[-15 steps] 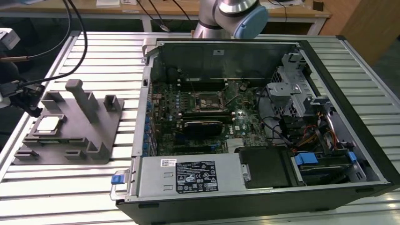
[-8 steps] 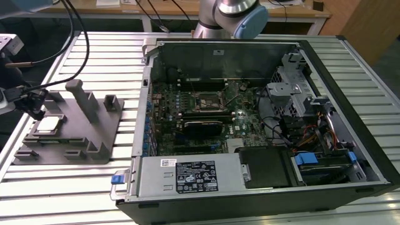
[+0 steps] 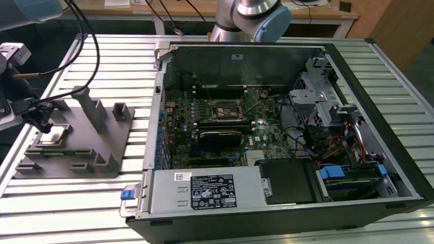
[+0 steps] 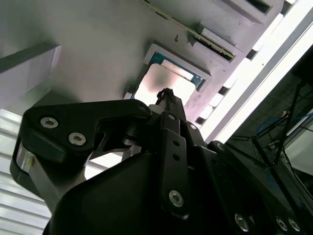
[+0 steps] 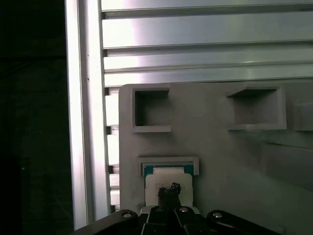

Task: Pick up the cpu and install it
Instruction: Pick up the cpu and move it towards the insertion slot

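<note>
Right, gripper [image 3: 42,124]: down low at the exterior view's left, hanging over the grey fixture [image 3: 101,152], with cables trailing off the arm above it.
Pincer state: together; in both wrist views only the black linkage and one dark tip [image 4: 166,95] show.
Cpu [image 3: 56,135]: sitting flat in a shallow square pocket near the fixture's left end in the exterior view, pale metal top facing up.
Tip against cpu: in the first wrist view the dark tip [image 5: 170,191] lies right over the chip's silvery top [image 5: 168,177]. Whether it touches, I cannot tell.
Pocket: in the second wrist view a raised grey lip frames the cpu [image 4: 168,78], with a bluish-green edge showing along one side.
Fixture: grey block with upright posts and square recesses [image 5: 149,111], resting on the slatted metal table [image 3: 101,61].
Computer case [image 3: 244,61]: lying open, well apart from the gripper, at the exterior view's right.
Socket [image 3: 226,111]: dark square with a metal frame, mid-motherboard, with the black card [image 3: 220,137] just below it.
</note>
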